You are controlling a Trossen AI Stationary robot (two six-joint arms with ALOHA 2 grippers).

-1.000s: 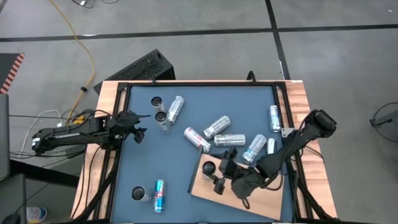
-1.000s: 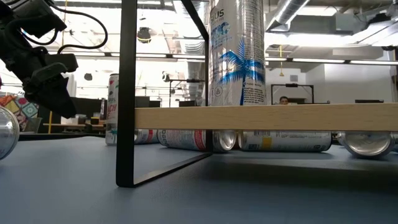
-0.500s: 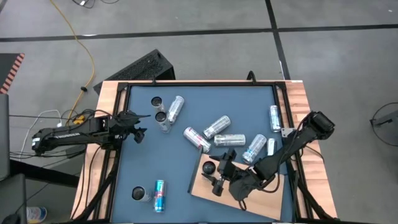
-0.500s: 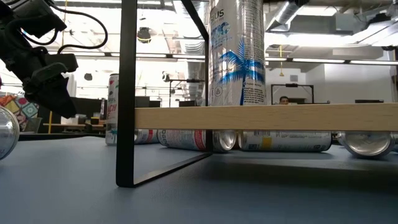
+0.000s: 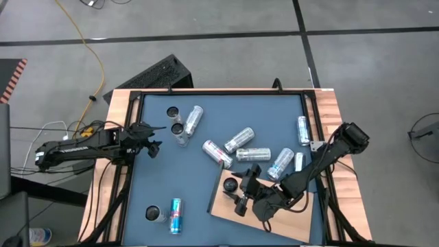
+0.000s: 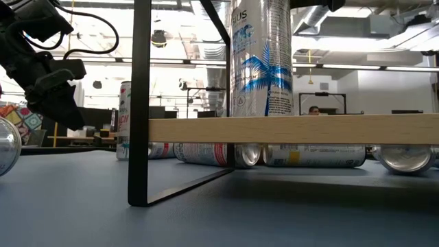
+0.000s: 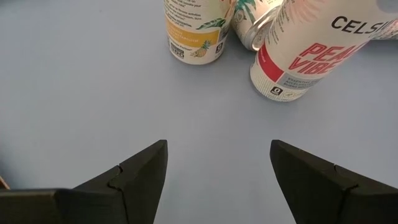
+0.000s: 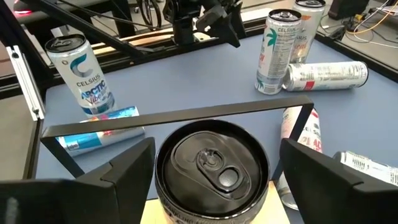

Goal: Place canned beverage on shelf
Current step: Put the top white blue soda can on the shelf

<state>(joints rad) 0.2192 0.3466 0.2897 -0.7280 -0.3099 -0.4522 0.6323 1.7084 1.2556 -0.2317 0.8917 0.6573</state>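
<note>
Canned beverage [image 8: 212,167] with a black lid stands upright on the shelf [image 5: 271,221], the light wooden board at the lower right of the high view. In the low view the same can [image 6: 260,58] rises from the board's edge at upper centre, showing a blue palm print. The right gripper [image 5: 241,193] sits at this can, its two dark fingers [image 8: 121,167] spread wide on either side of it with the left one right up against the can wall and only a small gap on the right; it holds nothing. A thin black frame [image 8: 186,113] crosses just beyond the can.

Past the frame on the blue tabletop [image 5: 158,171] lie several silver cans. At lower left of the high view one can stands upright [image 5: 153,214] beside a blue one lying on its side [image 5: 175,215]. Around the middle a cluster lies flat [image 5: 240,147], and one more lies near the right edge [image 5: 302,130].

Farther off, at upper left of the table, two cans stand upright [image 5: 175,122] with another lying just beside them [image 5: 194,119]. The left gripper [image 5: 152,137] hovers near these, just inside the table's left edge, fingers [image 7: 140,171] parted and empty over bare tabletop, with a yellow-labelled can [image 7: 196,28] and a red-lettered one [image 7: 305,53] ahead of it.
</note>
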